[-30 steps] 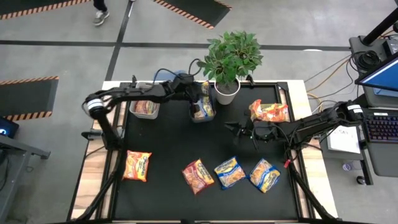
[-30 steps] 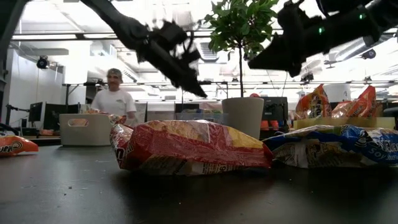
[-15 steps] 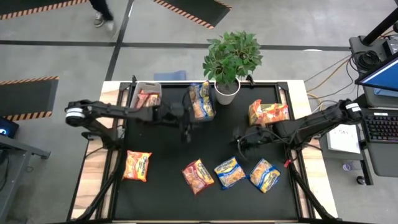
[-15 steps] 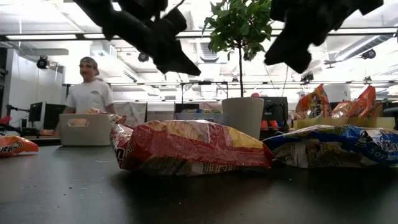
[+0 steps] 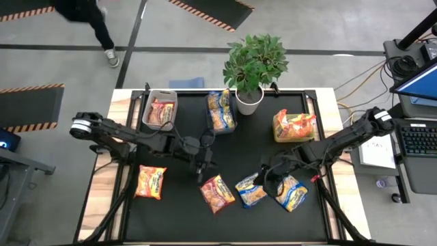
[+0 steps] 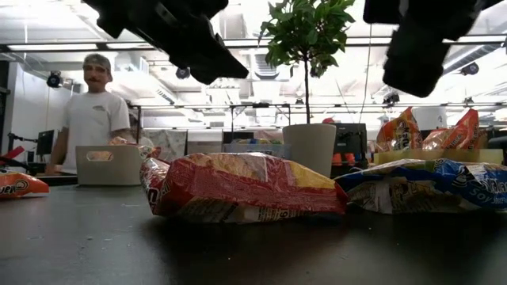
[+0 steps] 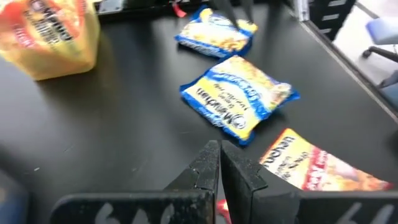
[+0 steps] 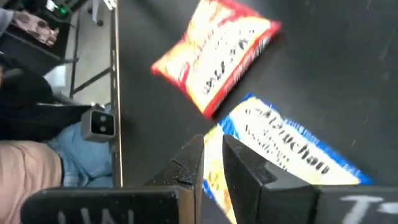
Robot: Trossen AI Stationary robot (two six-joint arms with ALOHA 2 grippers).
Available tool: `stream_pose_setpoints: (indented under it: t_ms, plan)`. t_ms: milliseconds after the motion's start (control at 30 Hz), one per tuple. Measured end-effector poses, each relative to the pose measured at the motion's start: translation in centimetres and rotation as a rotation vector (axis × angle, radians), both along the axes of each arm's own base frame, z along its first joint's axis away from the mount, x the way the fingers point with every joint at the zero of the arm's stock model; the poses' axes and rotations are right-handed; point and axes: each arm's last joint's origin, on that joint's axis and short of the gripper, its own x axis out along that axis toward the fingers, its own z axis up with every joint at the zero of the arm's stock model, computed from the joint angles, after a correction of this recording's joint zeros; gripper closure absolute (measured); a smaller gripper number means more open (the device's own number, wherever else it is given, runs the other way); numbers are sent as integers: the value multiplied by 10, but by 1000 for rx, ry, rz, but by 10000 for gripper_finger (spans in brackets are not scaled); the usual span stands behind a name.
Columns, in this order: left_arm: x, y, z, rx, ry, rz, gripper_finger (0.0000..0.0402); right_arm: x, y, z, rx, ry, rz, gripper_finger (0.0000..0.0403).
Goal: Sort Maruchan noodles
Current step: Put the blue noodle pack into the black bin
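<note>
Four Maruchan noodle packets lie flat on the black table near its front edge: an orange one (image 5: 151,182), a red one (image 5: 217,193) and two blue-and-yellow ones (image 5: 251,190) (image 5: 292,193). My left gripper (image 5: 200,175) (image 7: 219,163) hangs shut above the table, just beyond the red packet (image 7: 314,168). Slanting down, my right gripper (image 5: 267,183) (image 8: 212,158) hovers over the gap between the two blue packets with its fingers nearly together and nothing between them. Both are dark shapes high up in the low view, left gripper (image 6: 207,57), right gripper (image 6: 412,63).
Three bins stand along the far side: a grey one (image 5: 159,110) with red packets, a middle one (image 5: 220,110) with yellow packets, and a right one (image 5: 295,125) with orange packets. A potted plant (image 5: 252,65) stands between them. A person (image 6: 91,111) is behind the table.
My left gripper has swung from the middle bin toward the table's near edge and stands beyond the red packet. My right gripper has moved toward the near edge and turned downward over the blue packets. The packets on the table have not moved.
</note>
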Motion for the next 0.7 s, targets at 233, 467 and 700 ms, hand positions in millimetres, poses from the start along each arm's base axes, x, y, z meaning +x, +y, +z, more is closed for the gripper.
stream_pose_setpoints:
  t_ms: [233,467,700]
  plan:
    - [-2,-12,0,-21,4,-26,402,7,12,-28,63,168,42,355]
    - [-2,-13,0,-38,12,-19,402,16,15,-65,-21,300,120,355]
    - [-2,-13,0,-41,14,-17,402,35,6,-78,-97,208,40,355]
